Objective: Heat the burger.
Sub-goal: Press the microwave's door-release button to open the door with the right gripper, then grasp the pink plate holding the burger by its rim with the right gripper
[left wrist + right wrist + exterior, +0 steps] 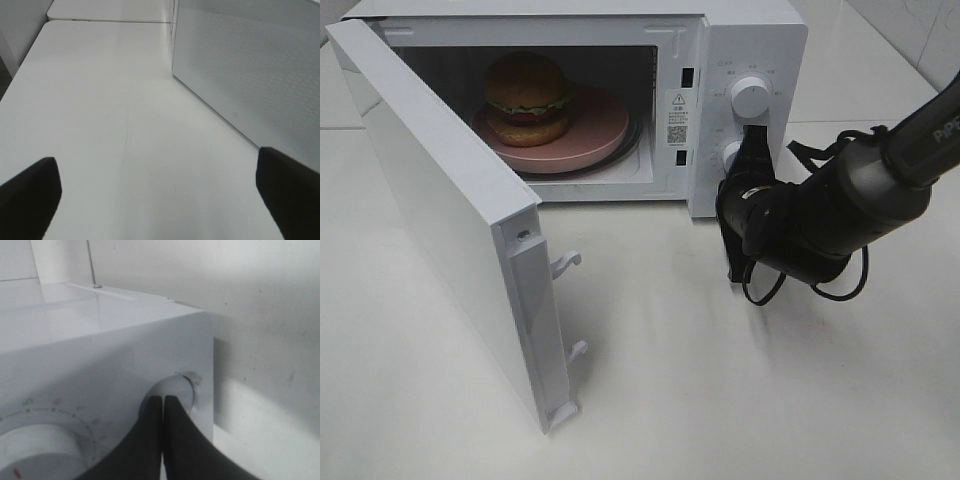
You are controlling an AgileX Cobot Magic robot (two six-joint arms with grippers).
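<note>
Burger in open microwave, R fingers together at knob, L fingers apart.

robot lab setup: plain white table, microwave, black robot arm.

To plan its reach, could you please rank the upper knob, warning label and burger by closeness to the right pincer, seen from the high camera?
From the right pincer:
1. Upper knob, on the control panel, just above the pincer's tips.
2. Warning label, on the frame left of the panel.
3. Burger, inside the cavity, far left.
</note>
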